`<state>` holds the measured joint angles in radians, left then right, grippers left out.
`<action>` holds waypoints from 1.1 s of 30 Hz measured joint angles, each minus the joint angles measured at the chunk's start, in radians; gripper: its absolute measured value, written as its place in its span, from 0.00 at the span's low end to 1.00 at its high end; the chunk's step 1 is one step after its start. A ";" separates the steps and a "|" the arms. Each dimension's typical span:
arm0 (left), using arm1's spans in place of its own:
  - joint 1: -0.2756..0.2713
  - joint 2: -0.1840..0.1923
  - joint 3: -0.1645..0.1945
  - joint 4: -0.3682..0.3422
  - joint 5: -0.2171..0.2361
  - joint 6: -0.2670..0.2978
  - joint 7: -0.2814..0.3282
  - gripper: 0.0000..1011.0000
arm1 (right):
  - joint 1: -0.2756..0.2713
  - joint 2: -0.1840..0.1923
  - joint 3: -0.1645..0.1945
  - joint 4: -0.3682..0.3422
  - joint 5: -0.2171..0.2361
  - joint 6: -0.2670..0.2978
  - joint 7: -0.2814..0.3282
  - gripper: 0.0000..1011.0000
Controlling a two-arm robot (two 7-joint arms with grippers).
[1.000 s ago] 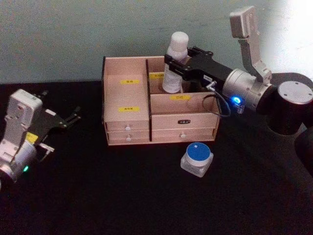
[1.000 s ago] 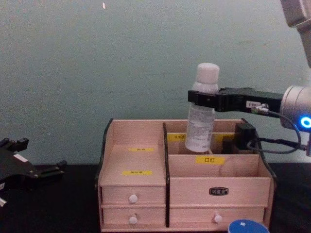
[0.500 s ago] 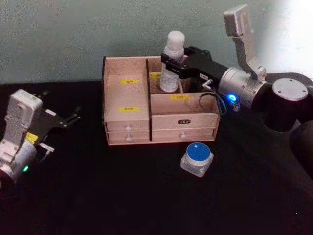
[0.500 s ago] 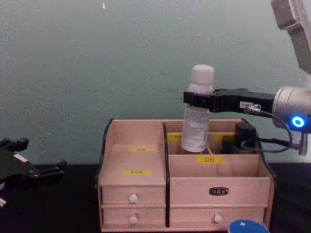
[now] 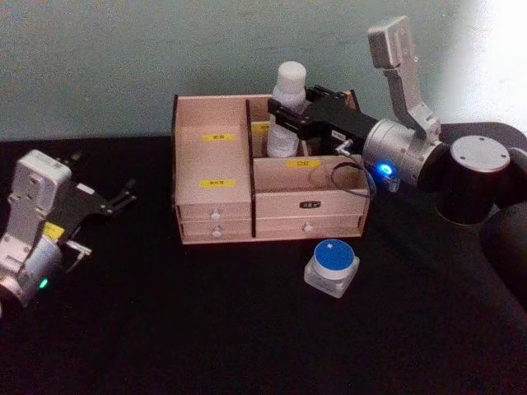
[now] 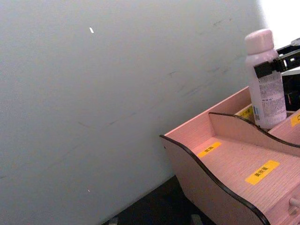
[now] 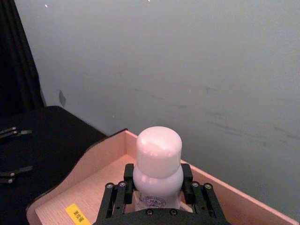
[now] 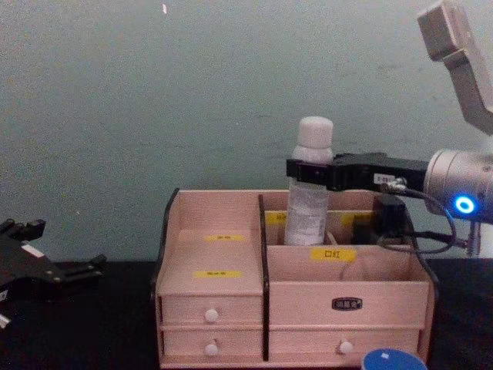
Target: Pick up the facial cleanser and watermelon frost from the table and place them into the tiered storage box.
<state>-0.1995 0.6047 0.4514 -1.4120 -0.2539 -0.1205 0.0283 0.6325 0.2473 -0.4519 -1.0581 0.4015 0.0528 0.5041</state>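
Note:
The facial cleanser (image 5: 290,90), a white capped bottle, is held upright, partly lowered into the back middle compartment of the tiered storage box (image 5: 212,194). My right gripper (image 5: 286,113) is shut on its neck. From the chest view, the bottle (image 8: 310,210) has its base hidden behind the box's divider (image 8: 339,253), with the right gripper (image 8: 310,170) clamped below the cap. The right wrist view looks down on the cap (image 7: 158,146). The watermelon frost (image 5: 331,265), a small blue-lidded jar, sits on the table in front of the box. My left gripper (image 5: 122,197) rests open at the table's left.
The table is covered in black cloth (image 5: 206,329) and backed by a grey-green wall. The box's left stepped shelves (image 8: 217,255) with yellow labels hold nothing. My right arm's elbow (image 5: 478,177) looms to the right of the box.
My right gripper has carried the bottle a little to the left and lowered it deeper into the back compartment. The left arm and the blue-lidded jar have stayed put.

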 joint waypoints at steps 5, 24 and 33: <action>0.000 0.000 0.000 0.000 0.000 0.000 0.000 0.99 | 0.001 -0.005 -0.001 0.018 -0.004 0.001 0.000 0.58; 0.000 0.000 0.000 0.000 0.000 0.000 0.000 0.99 | 0.000 -0.024 -0.001 0.066 -0.020 0.004 -0.004 0.58; 0.000 0.000 0.000 0.000 0.000 0.000 0.000 0.99 | -0.002 -0.026 -0.004 0.073 -0.038 -0.003 -0.006 0.58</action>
<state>-0.1995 0.6047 0.4514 -1.4120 -0.2539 -0.1205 0.0283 0.6308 0.2216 -0.4564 -0.9856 0.3632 0.0497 0.4981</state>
